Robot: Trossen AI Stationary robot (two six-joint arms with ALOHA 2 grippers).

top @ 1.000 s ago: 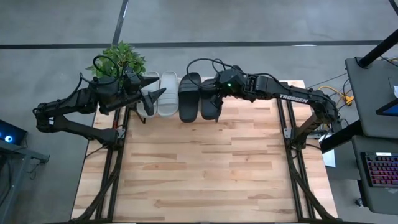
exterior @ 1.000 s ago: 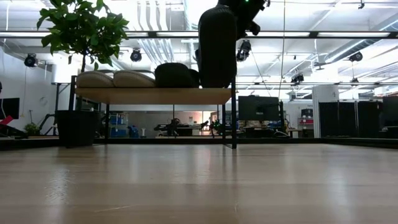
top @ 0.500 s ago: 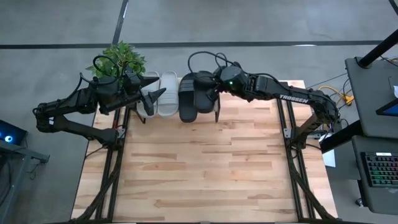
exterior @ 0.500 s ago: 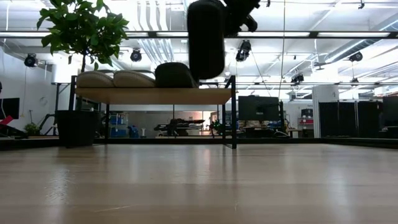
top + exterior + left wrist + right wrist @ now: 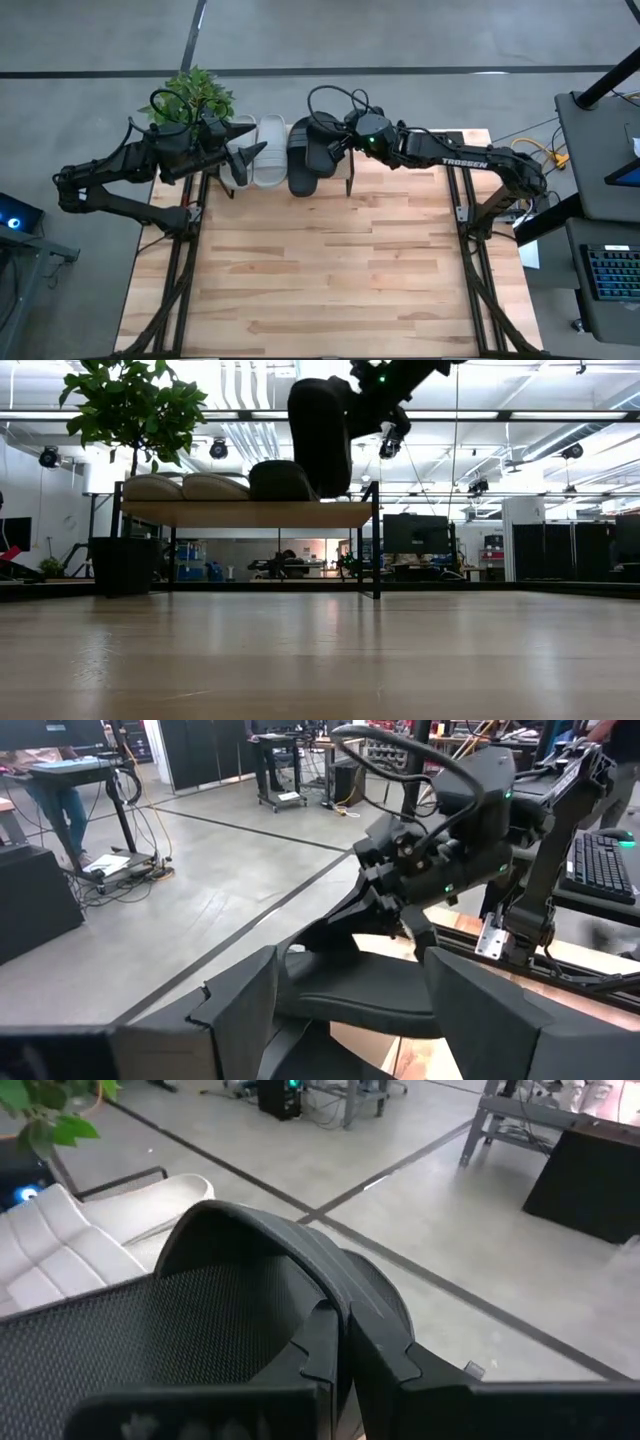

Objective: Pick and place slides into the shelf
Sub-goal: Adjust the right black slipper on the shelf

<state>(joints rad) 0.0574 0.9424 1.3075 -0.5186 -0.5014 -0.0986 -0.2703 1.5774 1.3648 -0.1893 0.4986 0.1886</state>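
Jaws of the right gripper pinch a black slide, lifted clear of the shelf and hanging over its right part, just above the black slide already lying there. Two light grey slides rest on the shelf's left part, side by side, beside a potted plant. Left gripper hovers over the shelf's left end near the grey pair, jaws spread and holding nothing; the wooden desk lies in front.
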